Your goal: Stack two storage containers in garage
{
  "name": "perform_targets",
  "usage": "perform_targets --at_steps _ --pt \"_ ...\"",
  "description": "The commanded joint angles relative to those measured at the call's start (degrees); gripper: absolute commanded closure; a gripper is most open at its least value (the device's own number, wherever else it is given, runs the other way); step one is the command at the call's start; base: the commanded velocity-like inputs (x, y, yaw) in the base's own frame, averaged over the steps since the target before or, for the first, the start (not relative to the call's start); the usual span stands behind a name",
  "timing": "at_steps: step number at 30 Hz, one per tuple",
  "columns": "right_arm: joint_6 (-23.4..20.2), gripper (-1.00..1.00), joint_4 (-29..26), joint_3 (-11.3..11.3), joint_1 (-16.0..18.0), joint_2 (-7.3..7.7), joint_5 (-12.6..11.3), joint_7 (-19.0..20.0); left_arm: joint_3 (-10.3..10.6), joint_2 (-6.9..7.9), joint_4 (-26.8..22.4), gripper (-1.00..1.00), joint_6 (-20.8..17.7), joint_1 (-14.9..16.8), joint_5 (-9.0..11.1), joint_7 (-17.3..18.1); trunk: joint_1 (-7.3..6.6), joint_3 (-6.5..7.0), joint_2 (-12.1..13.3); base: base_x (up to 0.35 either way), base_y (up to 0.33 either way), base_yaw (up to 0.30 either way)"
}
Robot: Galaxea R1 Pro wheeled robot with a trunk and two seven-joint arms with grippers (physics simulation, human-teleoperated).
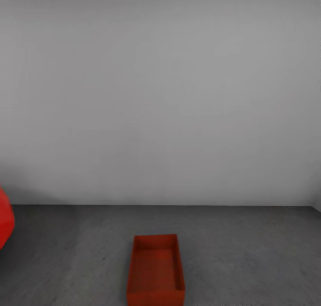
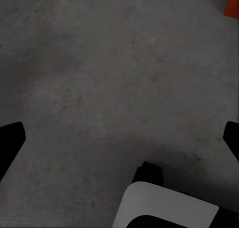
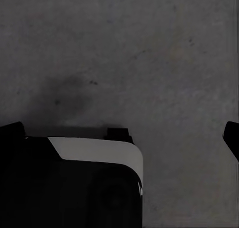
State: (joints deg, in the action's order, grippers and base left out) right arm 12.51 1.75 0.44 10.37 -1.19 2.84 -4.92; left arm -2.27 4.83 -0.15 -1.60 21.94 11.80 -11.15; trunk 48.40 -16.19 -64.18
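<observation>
One red-orange storage container stands upright and empty on the garage's grey concrete floor, low and centre in the head view, its long side running away from me. In the left wrist view my left gripper hangs open over bare concrete, with its dark fingertips far apart at the frame's sides. My right gripper is open too, above bare concrete, and holds nothing. A small orange-red patch shows at one corner of the left wrist view; I cannot tell what it is. The living room is out of view.
A plain white wall closes the space a short way behind the container. A glossy red car pokes in at the left edge. White and black parts of my own body show in both wrist views.
</observation>
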Motion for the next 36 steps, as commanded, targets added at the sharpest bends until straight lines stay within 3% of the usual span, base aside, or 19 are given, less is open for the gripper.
perform_targets --at_steps 1,36 --pt "0.25 -1.0 0.19 0.07 0.09 0.03 0.36 -0.28 -0.2 0.01 -0.02 -1.0 -0.16 0.03 0.15 -0.1 0.0 -0.07 -0.04 0.0 0.0 -0.278" --pt "0.29 -1.0 0.19 0.09 0.09 -0.04 0.76 -0.18 -0.2 0.01 -0.02 -1.0 -0.16 0.03 0.14 -0.1 0.0 -0.07 -0.04 0.0 0.0 -0.297"
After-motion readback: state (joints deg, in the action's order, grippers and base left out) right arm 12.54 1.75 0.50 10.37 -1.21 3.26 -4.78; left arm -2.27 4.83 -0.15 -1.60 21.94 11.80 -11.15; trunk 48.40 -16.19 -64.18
